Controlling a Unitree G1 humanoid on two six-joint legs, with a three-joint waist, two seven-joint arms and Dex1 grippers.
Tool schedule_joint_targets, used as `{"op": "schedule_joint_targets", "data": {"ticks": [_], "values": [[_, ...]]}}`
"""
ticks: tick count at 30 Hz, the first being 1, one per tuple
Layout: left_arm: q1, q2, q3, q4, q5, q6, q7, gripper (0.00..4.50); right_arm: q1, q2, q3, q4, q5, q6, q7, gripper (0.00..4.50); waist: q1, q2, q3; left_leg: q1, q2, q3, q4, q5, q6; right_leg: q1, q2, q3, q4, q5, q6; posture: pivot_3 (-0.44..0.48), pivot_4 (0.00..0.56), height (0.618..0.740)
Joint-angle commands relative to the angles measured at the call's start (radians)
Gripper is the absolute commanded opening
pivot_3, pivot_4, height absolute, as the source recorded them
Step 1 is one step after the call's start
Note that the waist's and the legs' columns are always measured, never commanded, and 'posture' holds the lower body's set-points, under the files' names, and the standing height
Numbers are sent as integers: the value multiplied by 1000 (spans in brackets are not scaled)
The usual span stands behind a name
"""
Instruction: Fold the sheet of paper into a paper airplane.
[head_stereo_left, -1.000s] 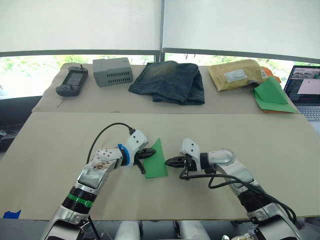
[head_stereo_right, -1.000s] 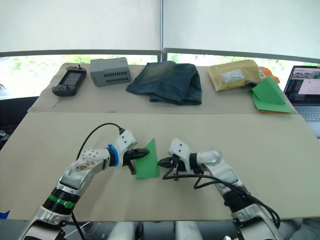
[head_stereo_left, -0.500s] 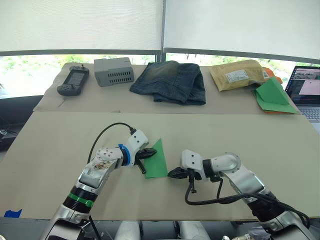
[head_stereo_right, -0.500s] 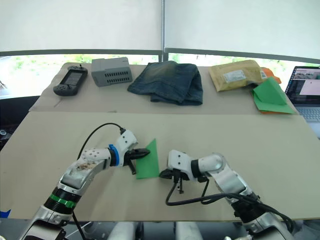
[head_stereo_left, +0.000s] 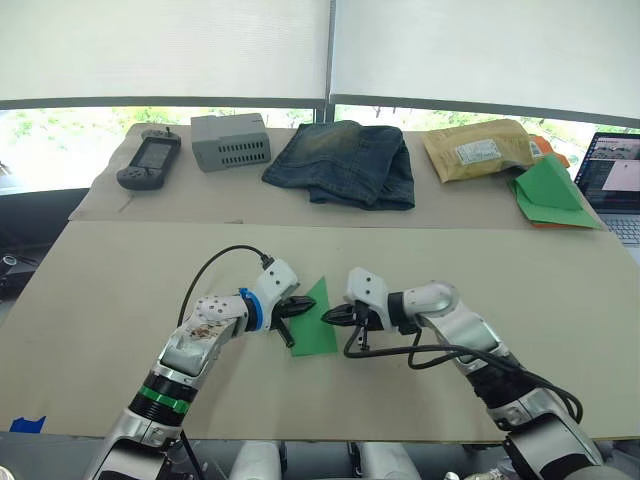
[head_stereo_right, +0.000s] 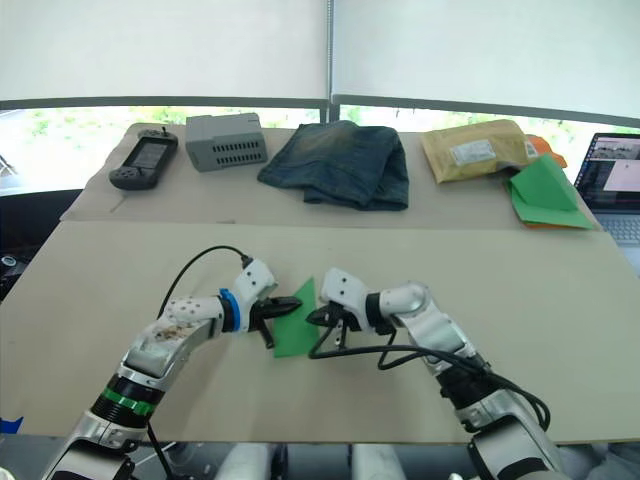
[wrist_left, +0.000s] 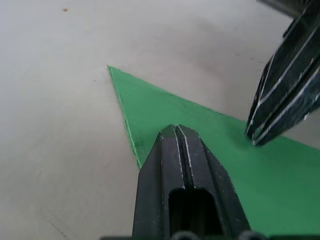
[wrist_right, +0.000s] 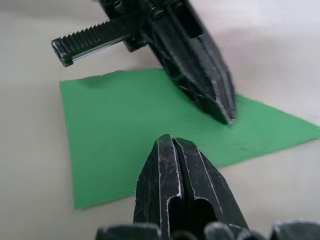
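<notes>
Already the sheet of paper lay flat on the bench as a partly folded wedge, with one end tapering to a point toward the far edge and its wider end toward the near edge, roughly midway between the bench's side edges. The left gripper had its two black fingers pressed together, and its tip rested on the paper's left edge, most likely to pin the sheet down so it would not slide. The right gripper, its fingers likewise drawn together with nothing between them, met the paper from the opposite side; in the left wrist view its tip touched the green surface close to the left gripper's. Two closed tips bearing on the sheet from either side suggested a creasing or flattening step rather than a lift, since neither gripper had any paper clamped. The shape was not yet a finished airplane, so I judged more folds remained. Thin paper like this could buckle or skid under a sideways push, so the hold-down mattered. Along the far edge of the bench, well apart from the work, sat a handheld controller, a grey box, folded jeans and a padded envelope.
</notes>
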Motion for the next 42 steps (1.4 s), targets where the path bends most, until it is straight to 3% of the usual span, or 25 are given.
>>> {"op": "schedule_joint_targets", "data": {"ticks": [1,9,14,22,42], "values": [[-9,-19,-10,61,10,33,14,0,1,18,13,45,-16,-35,-6,22,1,0,0,1,0,0,0,0,0,1,0,0,0,0,0,0,150,740],[-143,-85,35,179,-11,29,15,0,21,22,52,79,-62,10,-15,22,-4,0,0,2,0,0,0,0,0,1,1,0,1,0,0,0,150,740],[-249,-120,2,319,44,-39,16,0,35,23,48,102,-79,10,-44,22,-10,0,0,1,0,0,0,0,0,0,1,0,0,0,0,0,150,740],[-271,-153,-11,442,91,-82,22,0,65,12,28,91,-68,23,-61,22,-8,0,-1,4,0,-1,0,0,0,3,1,0,0,0,0,0,150,740],[108,56,45,-72,6,165,-7,0,55,13,30,110,-70,16,-51,22,-9,2,-3,7,1,0,-1,0,0,4,1,0,0,-1,-1,0,150,740]]}}
